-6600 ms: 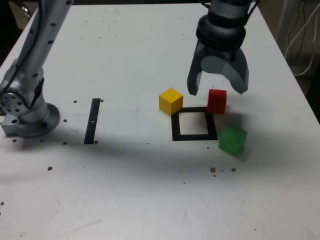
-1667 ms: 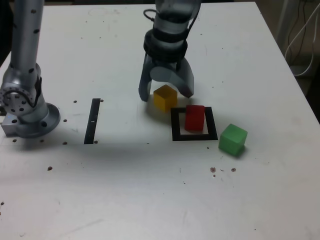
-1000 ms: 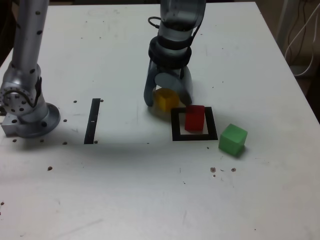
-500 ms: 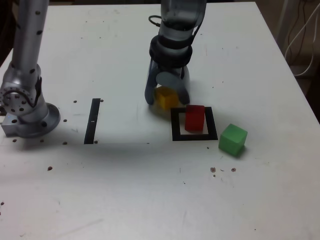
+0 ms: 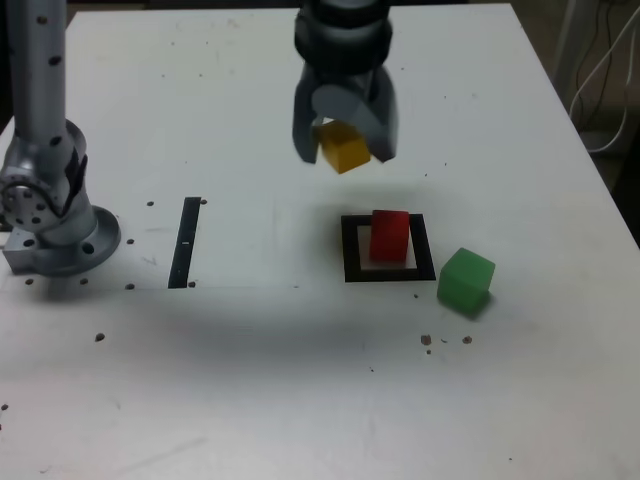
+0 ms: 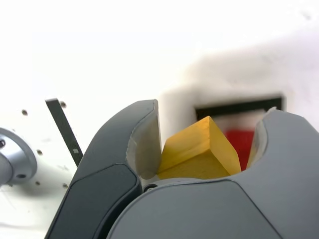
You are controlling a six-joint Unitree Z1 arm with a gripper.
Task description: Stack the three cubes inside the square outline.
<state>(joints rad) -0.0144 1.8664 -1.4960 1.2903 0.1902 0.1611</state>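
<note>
- Yellow is showing between the two grey fingers: the yellow cube (image 5: 346,147) is hanging in the gripper (image 5: 345,158), raised above the white table (image 5: 250,350).
- The gripper is holding that cube, its fingers standing only as far apart as the cube is needing; the cube is sitting tilted in the grip, with a corner poking out.
- The red cube (image 5: 389,237) is resting inside the square outline (image 5: 353,250), roughly centred from side to side in the exterior view, with white surface showing beside it.
- In the wrist view, the red cube is partly hiding behind the yellow cube and one finger.
- The green cube (image 5: 466,281) is lying outside the outline, just beside its near corner on the exterior view's right, and is sitting turned at an angle to the frame.
- A narrow black strip (image 5: 185,243) is running along the table, well apart from the outline, toward the exterior view's left.
- Beyond it, a grey metal base (image 5: 75,258) is standing at that side, and a blurred shadow is falling near the outline.
</note>
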